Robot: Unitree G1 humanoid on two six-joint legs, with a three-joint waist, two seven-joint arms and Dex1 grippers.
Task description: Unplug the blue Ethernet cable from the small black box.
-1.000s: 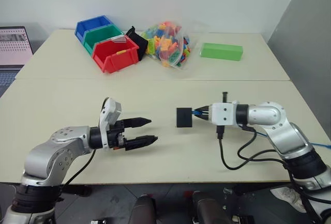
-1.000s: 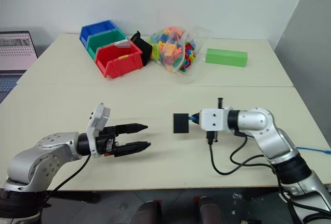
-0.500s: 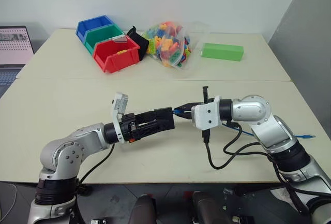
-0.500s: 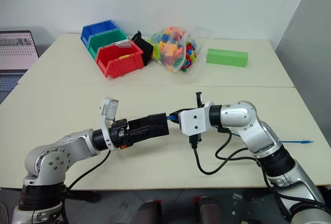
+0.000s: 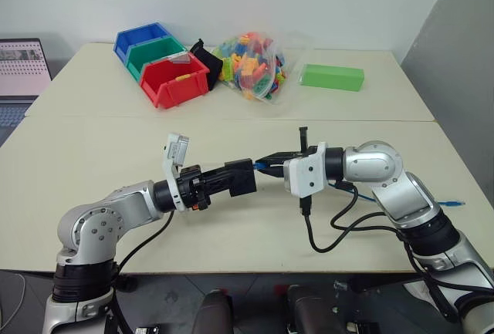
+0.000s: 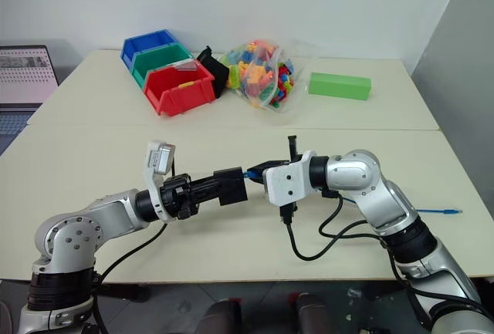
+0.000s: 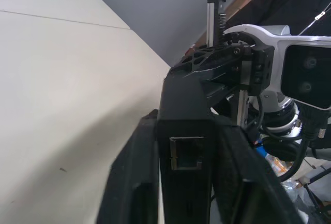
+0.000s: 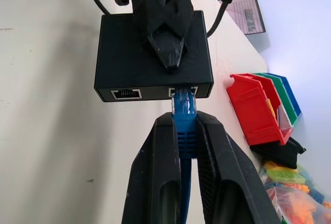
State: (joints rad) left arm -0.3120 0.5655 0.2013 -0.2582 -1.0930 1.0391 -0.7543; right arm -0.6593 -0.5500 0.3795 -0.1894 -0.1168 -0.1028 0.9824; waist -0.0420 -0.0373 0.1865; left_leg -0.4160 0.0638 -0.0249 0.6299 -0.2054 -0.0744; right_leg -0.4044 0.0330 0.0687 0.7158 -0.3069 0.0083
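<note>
- The small black box [image 5: 240, 177] sits at the centre of the frame, lifted above the pale worktop [image 5: 231, 218], with both arms meeting at it.
- The left pincer [image 5: 231, 178] reaches in from the lower left and is clamped on the small black box; in the left wrist view its two fingers [image 7: 132, 182] press against either side of the box, an empty port facing the camera.
- The right pincer [image 5: 270, 163] comes in from the right, its fingers closed on the blue Ethernet cable [image 8: 183, 125] just behind the plug.
- In the right wrist view the plug is still seated in one port of the box, with a second, empty port beside it.
- The rest of the blue cable trails off to the right edge of the worktop [image 6: 440, 211].
- At the upper left of the frame stand red [image 5: 173, 79], green [image 5: 151, 52] and blue bins [image 5: 139, 38]; beside them lies a clear bag of coloured bricks [image 5: 251, 64], and farther right a green block [image 5: 331, 76].
</note>
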